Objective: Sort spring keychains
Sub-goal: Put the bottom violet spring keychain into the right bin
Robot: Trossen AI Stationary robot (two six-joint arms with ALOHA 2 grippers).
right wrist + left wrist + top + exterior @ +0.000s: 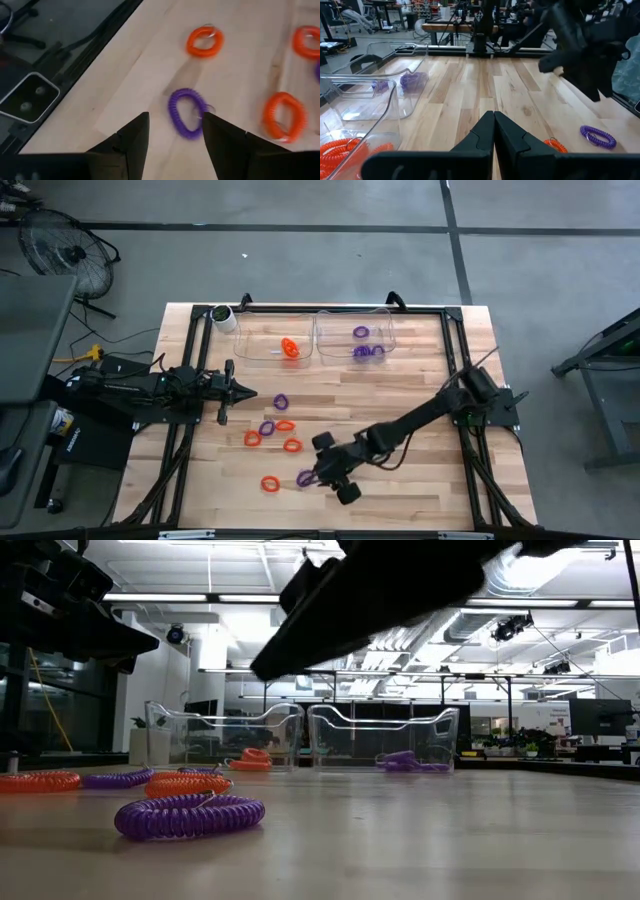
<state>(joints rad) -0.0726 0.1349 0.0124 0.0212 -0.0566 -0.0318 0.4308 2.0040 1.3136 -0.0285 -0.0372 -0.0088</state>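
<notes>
Purple coil (186,112) lies on the wood just ahead of our right gripper (175,131), whose two fingers stand apart with nothing between them. In the high view this gripper (322,477) hangs over the near part of the table (420,390), beside the same purple coil (305,478), with an orange coil (270,483) close by and more orange and purple ones scattered a little farther toward the middle. To do this step well, we think we should centre the open fingers over one side of the ring, come down straight until the tips almost touch the wood, and close gently, because such a springy coil can slip or roll away. The orange coil should stay outside the fingers. At the far edge stand two clear bins; the right bin (385,330) holds purple coils and the left bin (265,335) orange ones. Our left gripper (226,391) waits at the left side with its fingers pressed together and empty.
</notes>
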